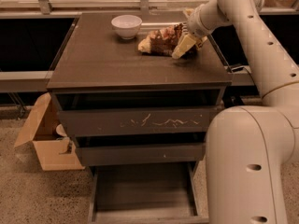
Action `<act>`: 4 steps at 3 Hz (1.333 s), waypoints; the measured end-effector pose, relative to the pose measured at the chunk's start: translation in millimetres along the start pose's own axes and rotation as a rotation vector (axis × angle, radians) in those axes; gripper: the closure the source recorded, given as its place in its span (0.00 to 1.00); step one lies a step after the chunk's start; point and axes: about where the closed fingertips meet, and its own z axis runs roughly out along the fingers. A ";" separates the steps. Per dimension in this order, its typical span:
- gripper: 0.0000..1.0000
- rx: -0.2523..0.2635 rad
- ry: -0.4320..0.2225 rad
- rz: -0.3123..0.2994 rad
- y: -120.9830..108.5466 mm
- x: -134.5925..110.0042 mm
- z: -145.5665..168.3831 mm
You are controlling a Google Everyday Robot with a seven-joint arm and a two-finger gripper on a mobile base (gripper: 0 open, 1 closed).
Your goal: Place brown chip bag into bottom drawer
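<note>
The brown chip bag [160, 40] lies crumpled on the cabinet top [103, 59], towards the back right, with a pale yellow end pointing left. My gripper [185, 43] is at the bag's right end, touching or overlapping it and hiding that end. The bottom drawer [142, 192] is pulled out at the foot of the cabinet, a shallow tray with nothing in it.
A white bowl [126, 25] stands on the cabinet top left of the bag. The scratched-front top drawer [140, 121] and the middle drawer [140, 153] are pushed in. An open cardboard box [46, 139] sits on the floor at the left. My arm's base [247, 167] fills the lower right.
</note>
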 end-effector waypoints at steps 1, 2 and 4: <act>0.27 -0.017 -0.012 0.013 1.8 1.2 16.6; 0.50 -0.006 -0.033 0.033 -3.2 1.3 17.1; 1.00 0.078 -0.175 0.032 -31.4 -30.5 -28.2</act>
